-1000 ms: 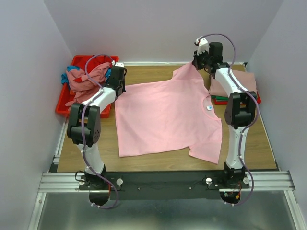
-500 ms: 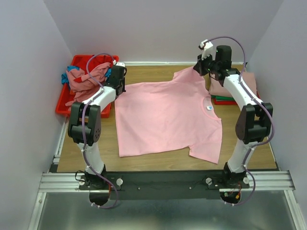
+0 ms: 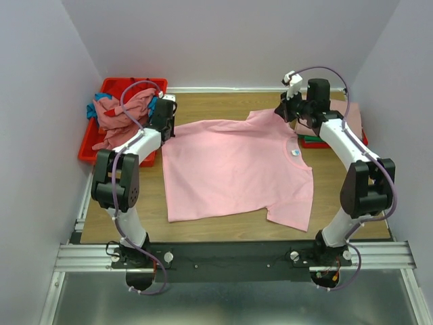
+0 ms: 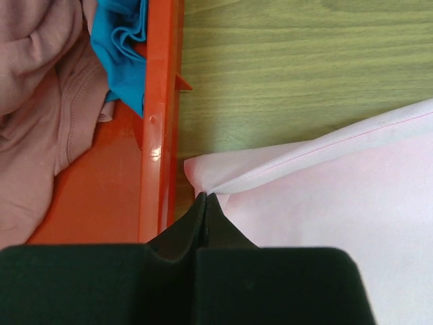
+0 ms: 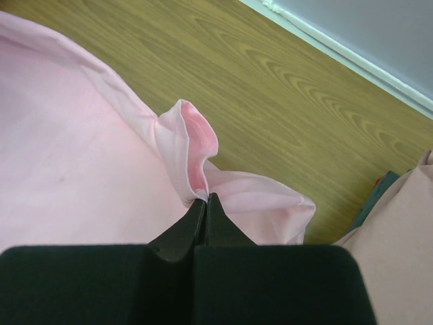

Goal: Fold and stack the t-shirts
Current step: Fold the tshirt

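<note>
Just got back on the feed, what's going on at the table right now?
Both arms grip the pink t-shirt spread flat on the table. The left gripper is shut on its far-left corner beside the red bin; the right gripper pinches the far sleeve. No fold made yet. Folded shirts sit at right.

The wooden bench [image 3: 223,230] carries a pink t-shirt [image 3: 230,162] spread nearly flat across its middle. A red bin [image 3: 88,145] sits at the far left corner, and folded shirts [image 3: 350,112] lie stacked at the far right.
</note>
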